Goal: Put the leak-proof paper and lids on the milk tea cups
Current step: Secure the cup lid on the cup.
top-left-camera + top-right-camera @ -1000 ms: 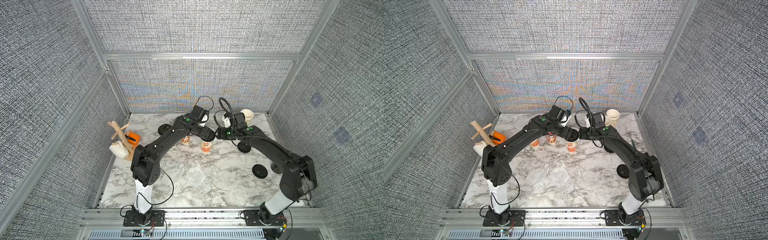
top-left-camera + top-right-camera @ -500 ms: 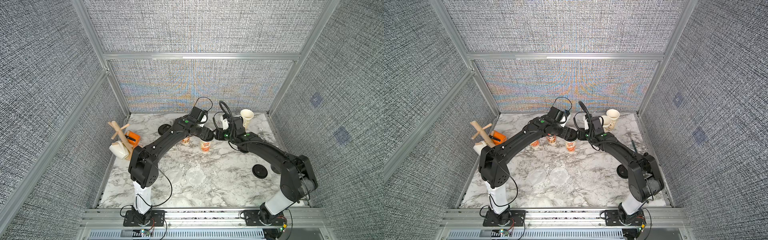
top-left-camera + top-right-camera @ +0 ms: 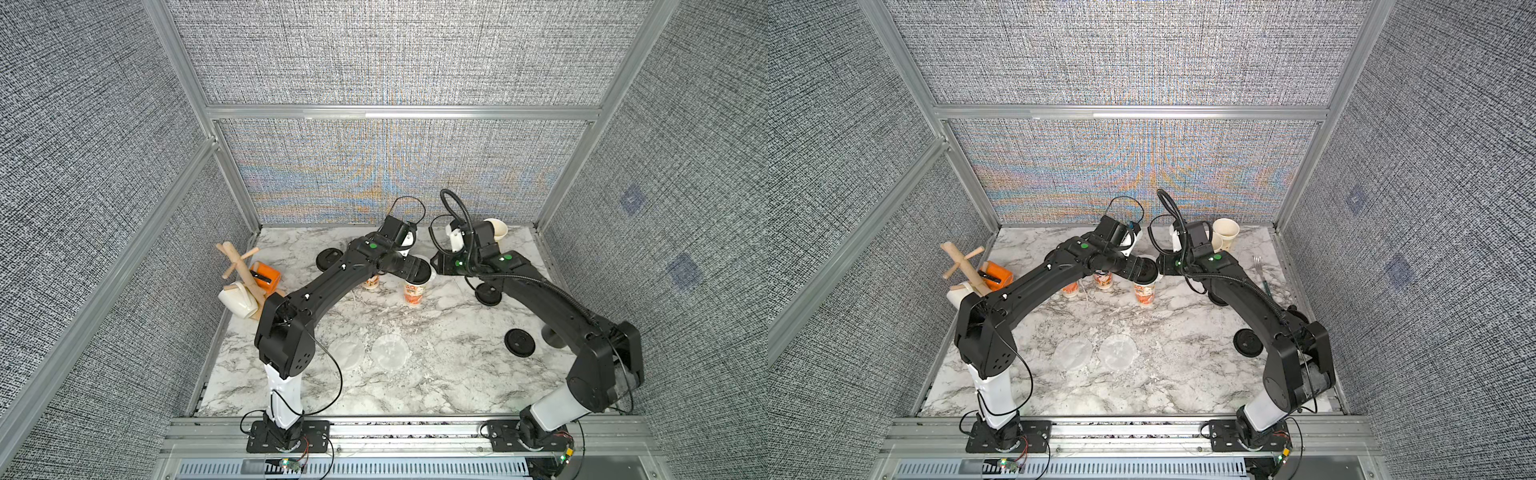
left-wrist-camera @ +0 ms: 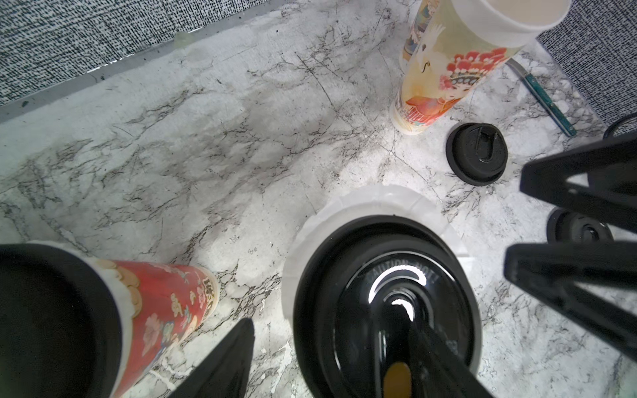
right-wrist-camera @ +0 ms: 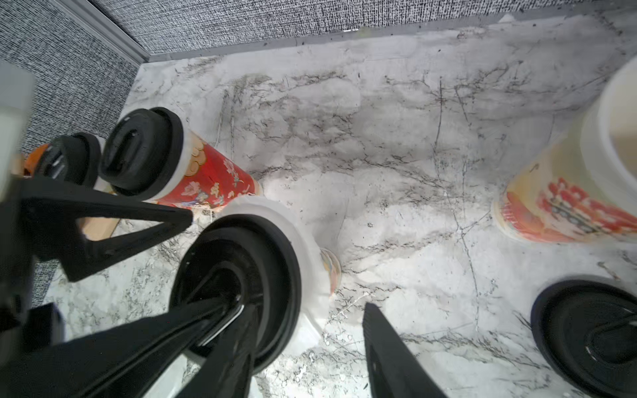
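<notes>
A milk tea cup (image 3: 415, 293) stands mid-table with a sheet of leak-proof paper (image 4: 372, 200) over its mouth and a black lid (image 4: 386, 293) on top. My left gripper (image 4: 331, 325) is open: one finger lies over the lid, the other hangs beside the cup. My right gripper (image 5: 306, 306) is open too, one finger over the same lid (image 5: 275, 262). Two loose paper discs (image 3: 349, 353) (image 3: 390, 351) lie near the front. Two lidded cups (image 3: 1070, 289) (image 3: 1104, 280) stand to the left. Open cups (image 3: 1225, 232) stand at the back right.
Loose black lids (image 3: 330, 259) (image 3: 489, 293) (image 3: 519, 341) lie on the marble table (image 3: 436, 386). A wooden mug tree with a white mug (image 3: 237, 299) and an orange object (image 3: 264, 276) stand at the left edge. A fork (image 3: 1262, 274) lies at the right.
The right arm has shifted a little beside the lidded middle cup. The left arm has hardly moved and stays over the lid.
</notes>
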`<state>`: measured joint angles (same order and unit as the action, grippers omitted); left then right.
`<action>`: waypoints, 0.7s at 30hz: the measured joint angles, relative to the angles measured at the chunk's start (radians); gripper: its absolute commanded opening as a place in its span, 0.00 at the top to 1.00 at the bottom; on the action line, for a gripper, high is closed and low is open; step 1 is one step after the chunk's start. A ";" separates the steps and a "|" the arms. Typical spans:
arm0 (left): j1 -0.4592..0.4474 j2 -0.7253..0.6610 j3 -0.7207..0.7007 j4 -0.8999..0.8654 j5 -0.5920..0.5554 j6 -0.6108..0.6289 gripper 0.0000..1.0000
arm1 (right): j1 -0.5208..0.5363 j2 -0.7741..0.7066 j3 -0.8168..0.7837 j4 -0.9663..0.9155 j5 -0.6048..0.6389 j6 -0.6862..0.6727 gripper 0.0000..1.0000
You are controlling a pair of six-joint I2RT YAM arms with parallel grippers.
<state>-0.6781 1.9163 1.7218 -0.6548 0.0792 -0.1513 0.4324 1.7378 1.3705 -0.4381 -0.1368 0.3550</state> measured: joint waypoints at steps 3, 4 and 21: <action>0.000 0.006 0.008 0.000 0.001 -0.001 0.28 | 0.006 0.020 0.008 -0.008 -0.032 0.000 0.48; 0.000 0.008 0.011 0.000 0.001 0.000 0.28 | 0.008 0.030 0.010 -0.008 -0.045 0.001 0.48; 0.003 0.024 0.061 -0.042 -0.001 0.006 0.28 | 0.031 0.128 0.038 0.034 -0.060 0.023 0.49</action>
<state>-0.6746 1.9404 1.7832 -0.6971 0.0780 -0.1455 0.4637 1.8656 1.4086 -0.4042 -0.1963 0.3775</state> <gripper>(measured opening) 0.717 0.510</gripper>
